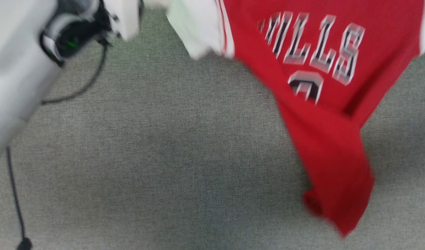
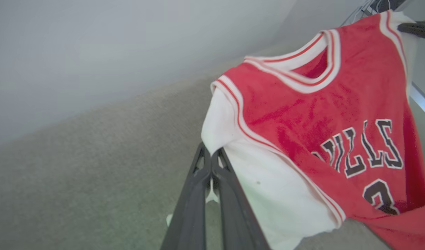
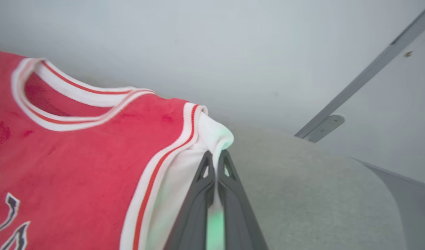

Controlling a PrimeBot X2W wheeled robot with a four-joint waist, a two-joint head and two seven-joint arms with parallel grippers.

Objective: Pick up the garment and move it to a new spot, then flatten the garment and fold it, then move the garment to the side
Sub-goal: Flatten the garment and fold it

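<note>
Hanging in the upper right of the head view, the shirt (image 1: 323, 139) is held up over the grey surface (image 1: 163, 156). The red body is wide at the top and narrows to a bunched hem corner at lower right. Whether that corner touches the surface cannot be told, as the picture is blurred.

Left hand (image 2: 210, 152), bottom centre of the left wrist view: fingers pressed together, pinching white sleeve cloth at the shoulder.

Right hand (image 3: 215, 156), bottom centre of the right wrist view: fingers likewise closed on the white sleeve at the opposite shoulder.

The striped collar lies between the two grips.

A pale forearm (image 1: 14, 86) shows at upper left of the head view — a black cable (image 1: 14, 198) trails below it.
</note>
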